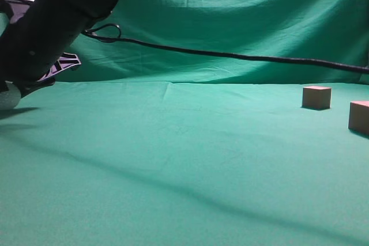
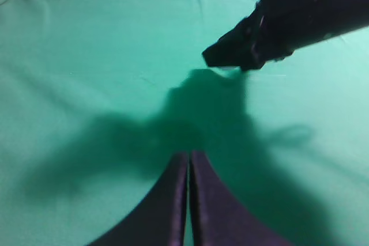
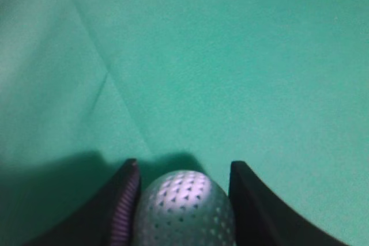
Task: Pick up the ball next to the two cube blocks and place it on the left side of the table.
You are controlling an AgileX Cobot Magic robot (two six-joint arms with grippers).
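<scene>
Reaches far across to the left edge, the dark right arm slanting down, right pincer (image 3: 183, 200) low over the green felt-covered table (image 1: 184, 165). Pinches the small white dimpled golf ball (image 3: 184, 211) between both fingers. Left pincer (image 2: 189, 162) pressed together, hovering above the cloth. Two reddish-brown cube blocks (image 1: 316, 97) well apart from the ball-holding pincer, far right.

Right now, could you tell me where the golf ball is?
The golf ball sits between the right hand's fingers, at the exterior view's far left edge above the table, far from the two cube blocks.
</scene>
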